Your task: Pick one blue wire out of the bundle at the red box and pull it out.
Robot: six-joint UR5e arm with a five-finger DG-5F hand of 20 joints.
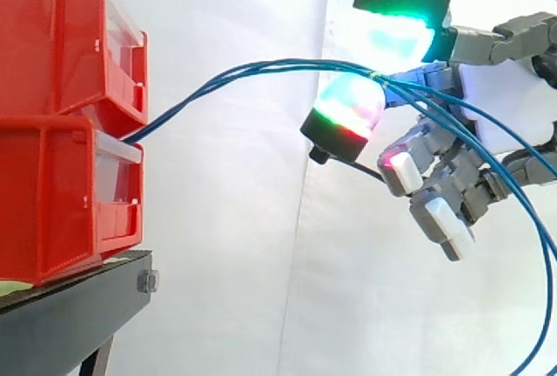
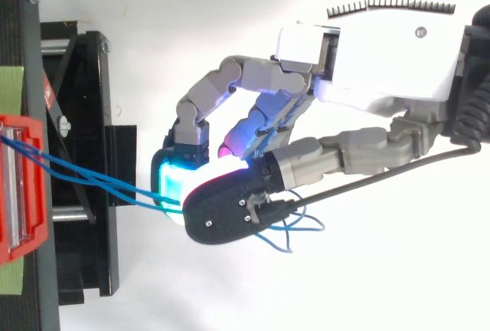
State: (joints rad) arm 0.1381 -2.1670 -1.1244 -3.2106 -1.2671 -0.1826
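The hand (image 1: 505,102) was in the air, well away from the bins. Two of its fingers were stretched out, and their pads (image 1: 396,36) were pressed toward each other, one above and one below. The top pad glowed green. The lower pad glowed green and red. They pinched the blue wires (image 1: 287,63) between them. All the wires ran together through that spot, so I could not tell how many were held. The other fingers were curled under the palm and touched no wire.

Behind the pinch, the wires fanned out. They ran across the palm and hung down in long loops. In the top view, a few blue loops poked out from under the hand.

On the other side of the pinch, the wires ran away from the hand in a soft curve. They went down to the front of the bins and slipped in where the top bin (image 1: 52,36) sat on the bottom bin (image 1: 52,202). Both bins were red. That spot was lower than the hand.

The bins sat on a black bench (image 1: 61,315). A white curtain (image 1: 244,263) hung behind it all.
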